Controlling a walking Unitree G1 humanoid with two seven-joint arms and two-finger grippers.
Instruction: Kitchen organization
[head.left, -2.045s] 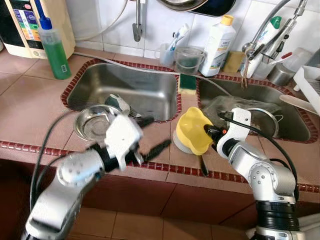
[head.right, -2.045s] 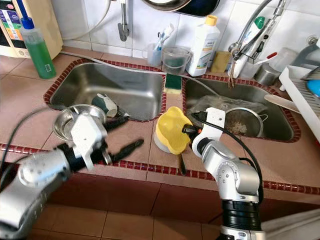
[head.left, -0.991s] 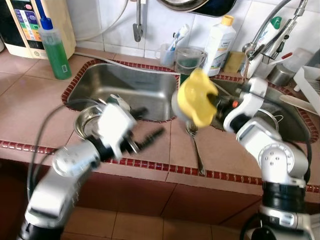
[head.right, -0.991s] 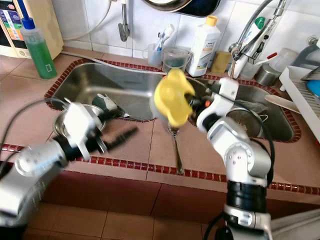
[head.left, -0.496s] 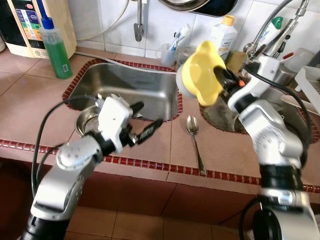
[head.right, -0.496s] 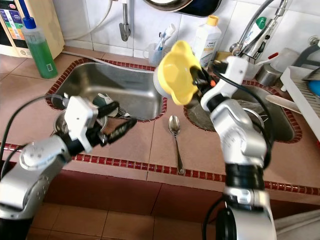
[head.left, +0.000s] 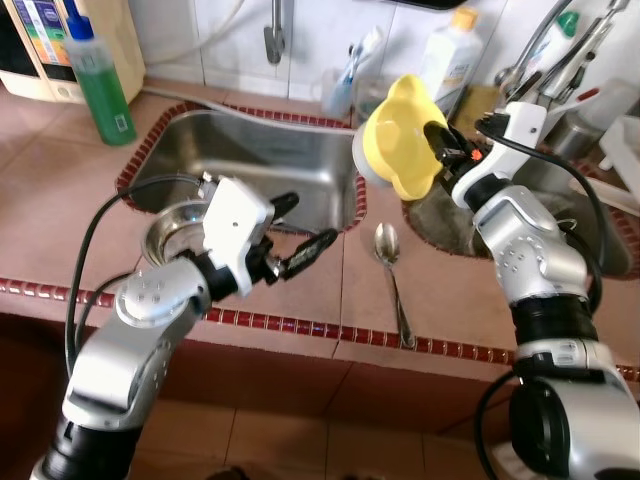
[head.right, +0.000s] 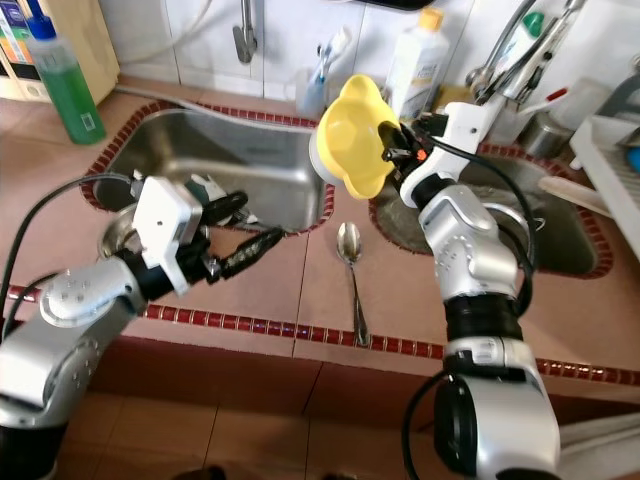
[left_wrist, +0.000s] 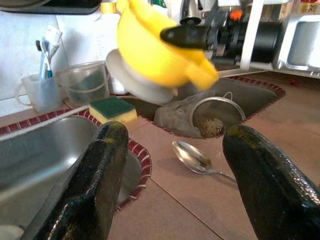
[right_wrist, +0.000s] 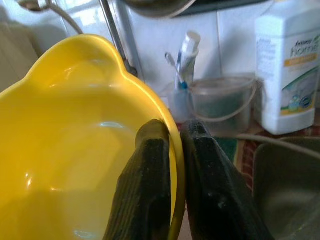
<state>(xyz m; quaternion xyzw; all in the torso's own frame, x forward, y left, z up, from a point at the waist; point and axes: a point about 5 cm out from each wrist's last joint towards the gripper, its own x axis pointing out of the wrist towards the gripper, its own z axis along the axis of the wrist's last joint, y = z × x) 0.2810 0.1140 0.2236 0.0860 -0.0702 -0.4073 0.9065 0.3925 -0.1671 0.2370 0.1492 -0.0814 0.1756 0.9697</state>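
Observation:
My right gripper (head.left: 437, 143) is shut on the rim of a yellow bowl (head.left: 398, 138) with a white base. It holds the bowl tilted in the air above the divider between the two sinks. In the right wrist view the two fingers (right_wrist: 150, 180) pinch the bowl's rim (right_wrist: 75, 140) from both sides. A metal spoon (head.left: 390, 268) lies on the tiled counter below the bowl. My left gripper (head.left: 300, 228) is open over the counter, left of the spoon, with nothing between its fingers. A small steel bowl (head.left: 168, 230) sits just behind it.
The left sink (head.left: 250, 150) holds a cup. In the right sink are a clear plastic bag and a wire strainer (left_wrist: 215, 117). A green sponge (left_wrist: 112, 109) lies on the divider. A green soap bottle (head.left: 100, 75), a white bottle (head.left: 445, 55) and a toothbrush cup (left_wrist: 40, 92) line the back wall.
My right gripper has lifted the yellow bowl off the counter to above the sink divider, uncovering the spoon. The left gripper stays open near the steel bowl. The camera has tilted down slightly.

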